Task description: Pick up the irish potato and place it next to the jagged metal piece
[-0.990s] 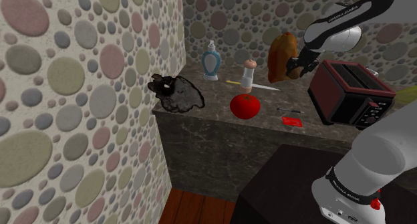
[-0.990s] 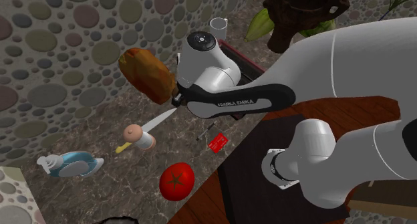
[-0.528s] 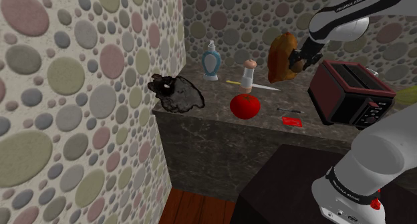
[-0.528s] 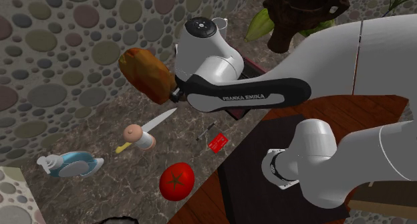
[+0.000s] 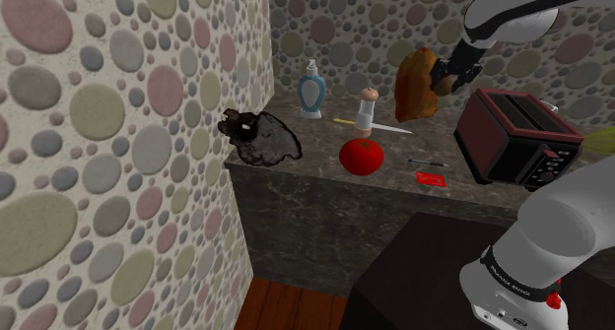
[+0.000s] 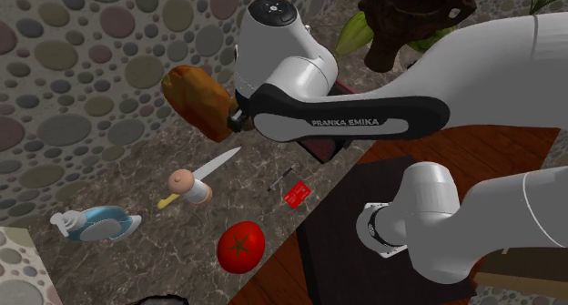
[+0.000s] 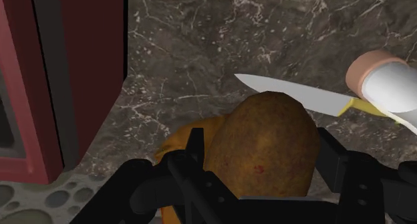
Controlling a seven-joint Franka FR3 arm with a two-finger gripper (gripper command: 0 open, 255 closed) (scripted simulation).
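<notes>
Forearm risen since earlier frame, potato (image 5: 417, 82) risen too.
Shoulder view: your gripper (image 5: 443, 82) holding potato in the air by upright orange-brown fruit, back of counter (image 5: 325, 180); jagged metal piece (image 5: 258, 137) well apart toward view's left.
Second exterior view: knife (image 6: 217, 164) near potato.
Wrist view: fingers (image 7: 195, 146) clasp potato's sides.

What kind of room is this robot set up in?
Most likely a kitchen: a dark red toaster, a tomato and a knife sit on a dark stone-look countertop against pebble-patterned walls.

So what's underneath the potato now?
In the wrist view, the potato, clasped by the gripper, hangs over dark marbled counter. The counter directly beneath it is bare.
</notes>
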